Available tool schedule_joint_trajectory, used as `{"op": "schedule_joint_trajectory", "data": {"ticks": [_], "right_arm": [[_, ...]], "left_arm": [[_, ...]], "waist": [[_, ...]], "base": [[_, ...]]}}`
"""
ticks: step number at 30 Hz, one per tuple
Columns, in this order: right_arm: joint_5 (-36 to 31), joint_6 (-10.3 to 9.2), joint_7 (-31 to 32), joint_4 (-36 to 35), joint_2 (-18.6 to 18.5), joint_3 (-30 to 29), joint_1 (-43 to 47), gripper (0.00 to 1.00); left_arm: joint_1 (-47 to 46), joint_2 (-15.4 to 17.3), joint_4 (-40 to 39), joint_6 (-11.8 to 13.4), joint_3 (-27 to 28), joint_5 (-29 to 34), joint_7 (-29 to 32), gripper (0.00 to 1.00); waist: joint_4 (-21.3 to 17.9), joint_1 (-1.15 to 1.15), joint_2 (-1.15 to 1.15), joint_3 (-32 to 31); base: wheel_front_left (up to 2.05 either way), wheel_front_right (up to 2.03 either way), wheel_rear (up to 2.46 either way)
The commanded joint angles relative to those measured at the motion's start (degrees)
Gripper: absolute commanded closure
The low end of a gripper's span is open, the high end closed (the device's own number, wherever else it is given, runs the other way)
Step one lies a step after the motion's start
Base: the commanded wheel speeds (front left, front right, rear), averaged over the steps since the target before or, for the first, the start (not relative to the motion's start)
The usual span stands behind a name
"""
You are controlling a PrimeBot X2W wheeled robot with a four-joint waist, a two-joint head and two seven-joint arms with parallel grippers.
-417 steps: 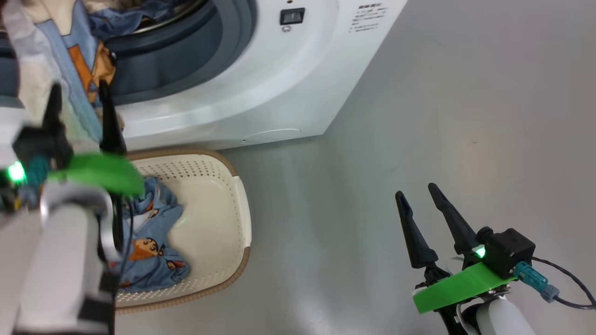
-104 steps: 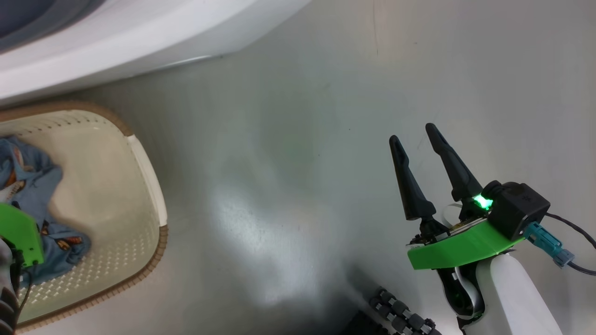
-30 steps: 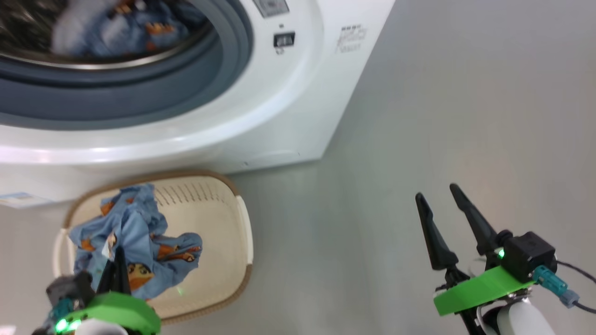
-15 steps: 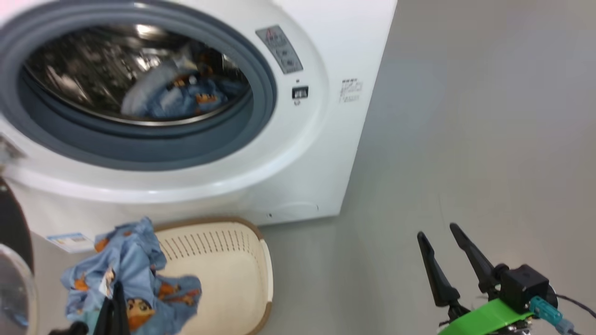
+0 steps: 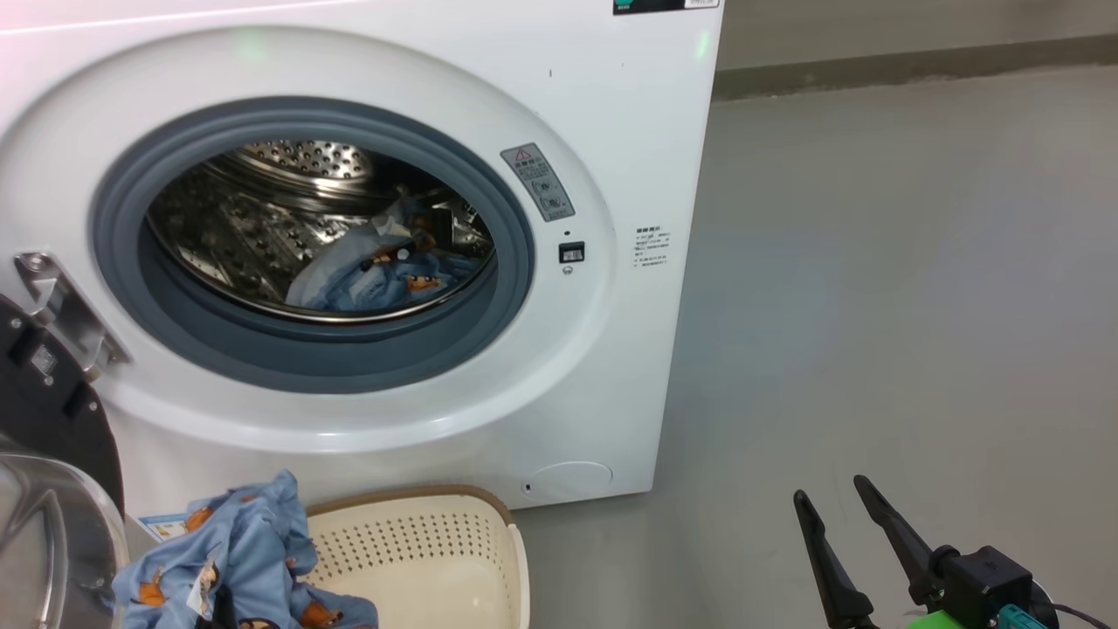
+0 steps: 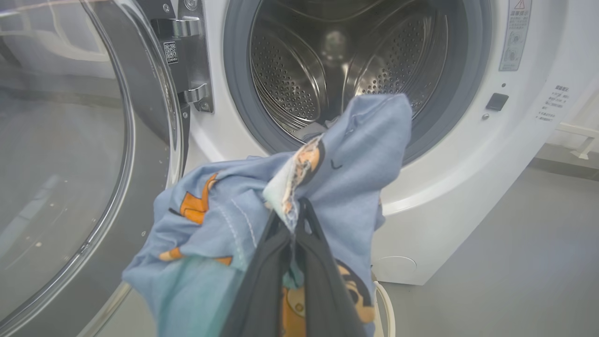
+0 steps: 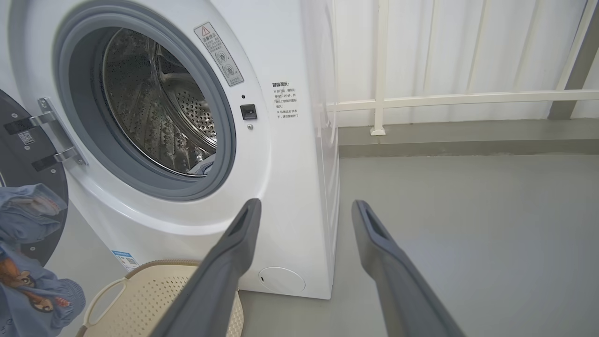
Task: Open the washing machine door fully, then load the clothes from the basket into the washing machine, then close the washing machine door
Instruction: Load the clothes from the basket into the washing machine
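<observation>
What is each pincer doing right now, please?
Left pincer: closed on the blue garment.
Right pincer: open, holding nothing.

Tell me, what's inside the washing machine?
Blue clothes with orange prints lie low in the shiny holed drum of the washing machine. Whatever lies under that heap, or behind the grey gasket, is hidden.
</observation>
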Motion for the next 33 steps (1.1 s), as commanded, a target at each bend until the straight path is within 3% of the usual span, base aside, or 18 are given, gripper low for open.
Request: {"op": "schedule_joint_trajectory", "data": {"ticks": [1, 14, 20, 33], "right_arm": [[-0.4, 0.53, -0.3, -1.6, -0.6, 0.8, -0.8, 0.00], [-0.5, 0.53, -0.3, -1.9, -0.4, 1.7, -0.6, 0.00], [-0.3, 0.53, -0.3, -1.9, 0.4, 2.6, -1.3, 0.00], [0.7, 0.53, -0.3, -1.9, 3.2, 4.7, -7.3, 0.00]], "left_arm": [[-0.7, 0.3, -2.2, 0.3, 1.6, -0.1, -0.8, 1.00], [-0.6, 0.3, -5.9, -0.3, 0.9, 0.7, -0.8, 1.00], [-4.2, 0.4, -4.9, -1.9, 0.9, 1.7, -0.8, 1.00], [-24.0, 5.1, 1.8, -2.4, 1.3, 4.1, 0.3, 1.00]], "waist": [[0.4, 0.00, 0.00, -0.9], [0.3, 0.00, 0.00, -0.7], [-1.2, 0.00, 0.00, 1.4], [-7.2, 0.00, 0.00, 12.8]], "base": [[0.00, 0.00, 0.00], [0.00, 0.00, 0.00], [0.00, 0.00, 0.00], [0.00, 0.00, 0.00]]}}
